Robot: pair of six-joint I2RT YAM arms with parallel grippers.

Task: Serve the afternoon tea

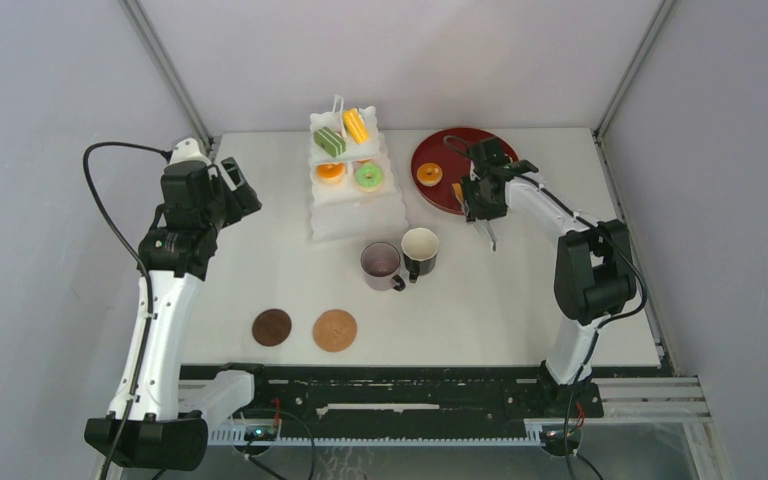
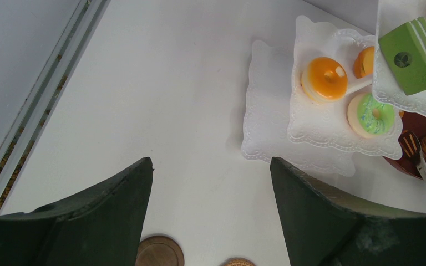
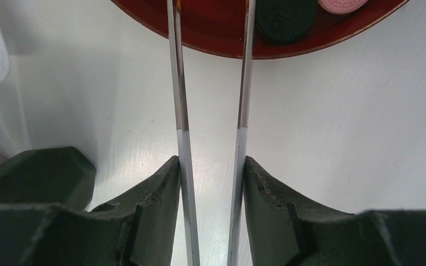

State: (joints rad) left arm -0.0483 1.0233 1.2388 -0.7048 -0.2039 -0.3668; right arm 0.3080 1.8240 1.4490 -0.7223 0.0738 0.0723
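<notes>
The white three-tier stand (image 1: 355,215) stands at the back centre, carrying a green slice (image 1: 329,141), a yellow pastry (image 1: 356,125), an orange doughnut (image 1: 330,172) and a green doughnut (image 1: 368,176). Another orange pastry (image 1: 429,174) lies on the dark red tray (image 1: 445,150). The mauve mug (image 1: 381,263) and black mug (image 1: 420,248) stand side by side mid-table. Two brown coasters (image 1: 271,327) (image 1: 335,330) lie near the front. My right gripper (image 3: 212,160) is shut on the metal tongs (image 3: 180,111), whose tips reach over the tray. My left gripper (image 2: 211,160) hangs open, left of the stand (image 2: 266,111).
In the right wrist view a dark round biscuit (image 3: 285,19) and a pink one (image 3: 346,4) lie on the tray (image 3: 211,39). A metal rail (image 2: 28,133) runs along the table's left edge. Grey walls close in the back and sides.
</notes>
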